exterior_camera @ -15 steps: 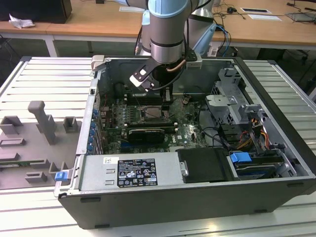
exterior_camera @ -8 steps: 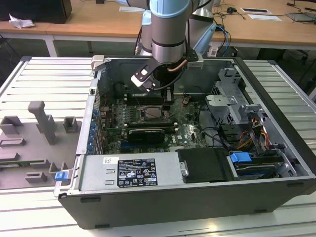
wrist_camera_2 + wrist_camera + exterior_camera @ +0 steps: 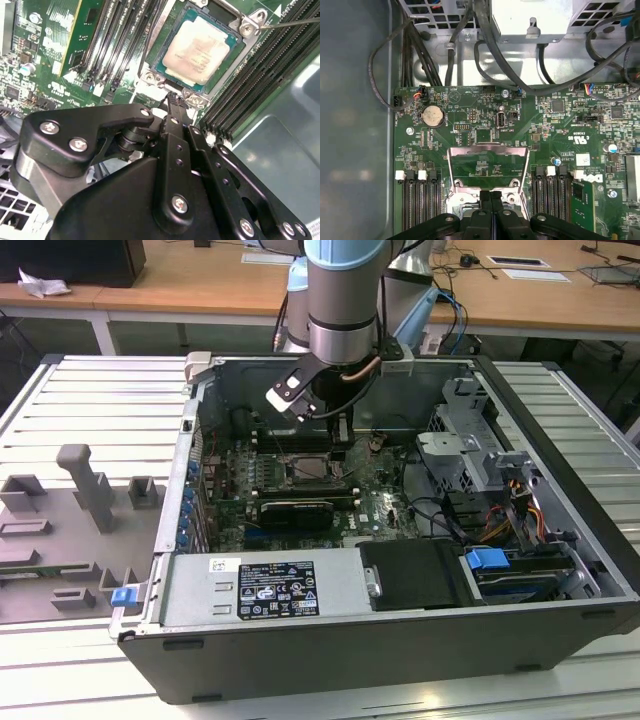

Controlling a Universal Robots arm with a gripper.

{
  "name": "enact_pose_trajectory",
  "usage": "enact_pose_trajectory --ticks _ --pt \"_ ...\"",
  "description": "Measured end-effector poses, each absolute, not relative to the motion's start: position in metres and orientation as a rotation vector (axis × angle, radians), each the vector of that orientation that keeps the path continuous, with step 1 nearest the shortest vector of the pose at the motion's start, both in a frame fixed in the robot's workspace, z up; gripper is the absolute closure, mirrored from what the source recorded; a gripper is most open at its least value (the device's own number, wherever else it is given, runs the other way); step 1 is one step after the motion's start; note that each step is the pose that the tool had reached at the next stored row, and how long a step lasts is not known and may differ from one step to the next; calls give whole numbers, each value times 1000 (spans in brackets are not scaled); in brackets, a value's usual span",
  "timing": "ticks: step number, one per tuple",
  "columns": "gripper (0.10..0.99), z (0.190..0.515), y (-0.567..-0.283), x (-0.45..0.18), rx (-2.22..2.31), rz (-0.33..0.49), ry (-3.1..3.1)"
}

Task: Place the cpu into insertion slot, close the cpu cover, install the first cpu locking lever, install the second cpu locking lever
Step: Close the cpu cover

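Observation:
The cpu (image 3: 200, 46), a pale beige square, lies flat in the insertion slot (image 3: 241, 50) on the green board in the second wrist view. The cpu cover (image 3: 488, 149), a silvery frame with a cut-out centre, stands swung back and open in the first wrist view. My gripper (image 3: 173, 100) is shut with nothing between its black fingers (image 3: 485, 200). Its tips hover just beside the slot's rim, at the cover's hinged edge. A thin locking lever rod (image 3: 292, 22) sticks out past the slot's corner. In the exterior view my gripper (image 3: 341, 432) hangs inside the case above the slot (image 3: 317, 469).
Long black memory slots (image 3: 252, 80) flank the socket on both sides. Black cables (image 3: 440, 55) and a coin battery (image 3: 432, 116) lie beyond the cover. A drive cage (image 3: 470, 445) and black drive bays (image 3: 415, 575) fill the case's right in the exterior view. A grey fixture (image 3: 85, 490) stands outside.

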State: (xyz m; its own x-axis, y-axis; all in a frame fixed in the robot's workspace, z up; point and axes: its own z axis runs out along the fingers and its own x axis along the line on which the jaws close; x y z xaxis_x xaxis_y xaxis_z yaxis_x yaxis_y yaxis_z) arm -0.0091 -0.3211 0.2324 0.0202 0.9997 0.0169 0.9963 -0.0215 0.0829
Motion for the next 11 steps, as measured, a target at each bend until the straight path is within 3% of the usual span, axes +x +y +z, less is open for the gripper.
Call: enact_pose_trajectory --ticks 11 --pt "980 249 -321 -8 2209 109 2164"
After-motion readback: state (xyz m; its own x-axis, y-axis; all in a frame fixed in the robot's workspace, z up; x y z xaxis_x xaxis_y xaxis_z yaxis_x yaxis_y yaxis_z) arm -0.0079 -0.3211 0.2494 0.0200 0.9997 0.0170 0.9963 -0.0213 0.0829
